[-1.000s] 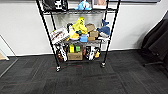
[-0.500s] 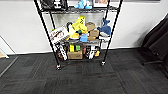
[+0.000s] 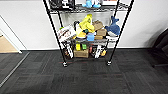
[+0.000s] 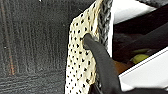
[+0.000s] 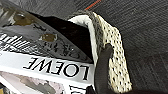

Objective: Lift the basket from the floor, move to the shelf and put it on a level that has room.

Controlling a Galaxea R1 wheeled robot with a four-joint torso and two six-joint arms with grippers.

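The basket (image 4: pixel 82 57) hangs above the floor (image 3: pixel 82 80), carried between both arms: the left gripper (image 4: pixel 100 62) clamps one end wall, the right gripper (image 5: pixel 103 65) the opposite one, a finger outside each wall. Its long axis seems to run between them. Ahead of the basket stands the shelf (image 3: pixel 87 40), squarely facing, neither arm nearer.

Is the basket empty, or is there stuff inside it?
There is stuff inside. In the right wrist view the basket holds a magazine printed with LOEWE. The left wrist view shows the basket with something yellow-green inside.
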